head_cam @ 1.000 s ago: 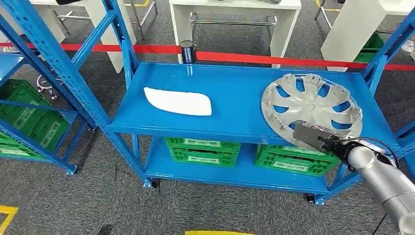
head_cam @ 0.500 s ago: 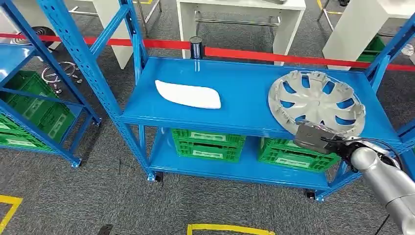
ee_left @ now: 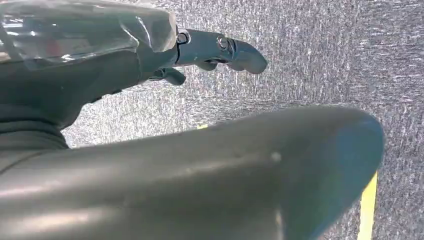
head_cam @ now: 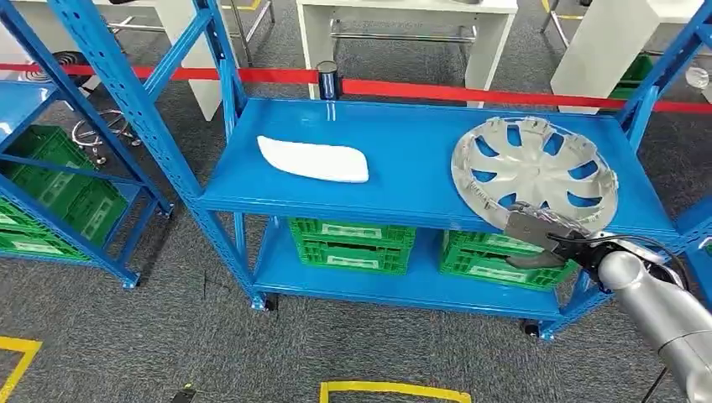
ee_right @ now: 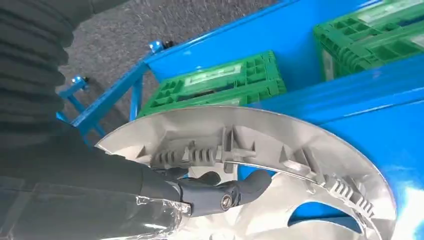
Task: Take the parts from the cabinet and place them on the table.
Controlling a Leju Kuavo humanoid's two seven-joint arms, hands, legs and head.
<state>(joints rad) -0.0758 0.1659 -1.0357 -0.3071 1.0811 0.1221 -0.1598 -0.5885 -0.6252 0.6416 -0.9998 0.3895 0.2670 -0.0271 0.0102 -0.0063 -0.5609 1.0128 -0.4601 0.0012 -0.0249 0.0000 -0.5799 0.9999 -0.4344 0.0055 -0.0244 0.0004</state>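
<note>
A blue shelving cabinet (head_cam: 403,180) stands on grey carpet, and everything below is placed against it. Behind it runs a red barrier tape (head_cam: 437,91) on a dark post, with white tables (head_cam: 403,25) beyond; a second blue rack (head_cam: 75,151) with green crates stands off its left end. On the cabinet's lower shelf sit two stacks of green crates (head_cam: 353,245), side by side.

The larger part, a silver wheel cover (head_cam: 534,172), lies on the cabinet's upper shelf at the right end, its near rim reaching the shelf's front edge. A white elongated part (head_cam: 312,159) lies flat on the same shelf left of centre, well apart from the wheel cover.

The right hand (head_cam: 537,233) is at the shelf's front edge, on the near rim of the wheel cover. The head view shows the hand's grey back over the rim and the dark thumb below it. The right wrist view gives what that one hides: dark fingers (ee_right: 235,191) curl over the rim's ribbed inner edge, touching it, with the thumb side underneath. The hand looks open around the rim, not gripping it.

The left hand (ee_left: 150,65) hangs over the carpet in its wrist view, fingers (ee_left: 235,50) stretched out apart and holding nothing, with a yellow floor line (ee_left: 367,205) nearby.
</note>
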